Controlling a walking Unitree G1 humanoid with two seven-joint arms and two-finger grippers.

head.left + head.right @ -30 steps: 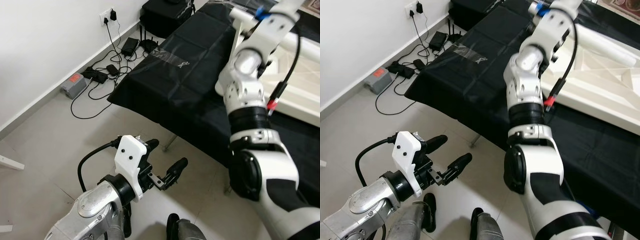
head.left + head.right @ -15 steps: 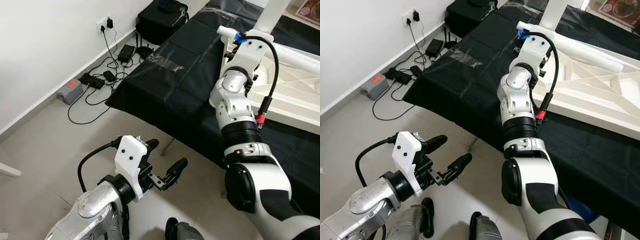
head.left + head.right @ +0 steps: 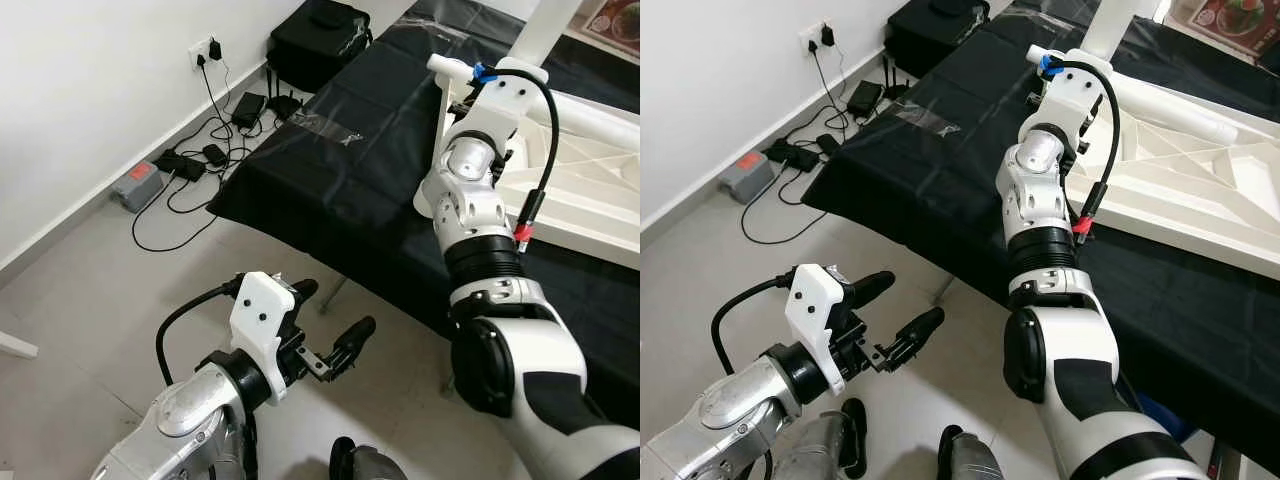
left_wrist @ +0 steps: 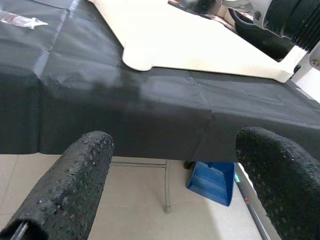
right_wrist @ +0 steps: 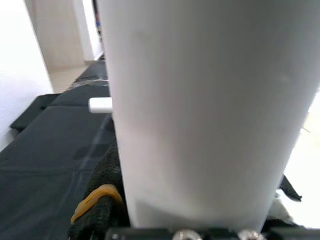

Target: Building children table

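Note:
A white children's table top (image 3: 590, 175) lies upside down on a table under a black cloth (image 3: 340, 170). At its near corner a slim white table leg (image 3: 444, 95) stands upright. My right arm (image 3: 470, 200) reaches out to it. In the right wrist view this white table leg (image 5: 200, 100) sits close between the black fingers (image 5: 97, 200), and the right gripper (image 5: 195, 200) is shut on it. Another white leg (image 3: 1185, 110) lies across the table top. My left gripper (image 3: 335, 308) hangs open and holds nothing, a little above table height in front of the cloth's edge.
Cables, chargers and a power strip (image 3: 190, 165) lie on the floor by the wall at the left, with a black bag (image 3: 320, 30) behind them. A blue dustpan (image 4: 212, 182) and a metal table leg (image 4: 166, 187) are under the black-covered table.
The head camera has shifted, so more of the white table top shows. My right arm has gone a little way down to the upright leg. The left gripper is unchanged.

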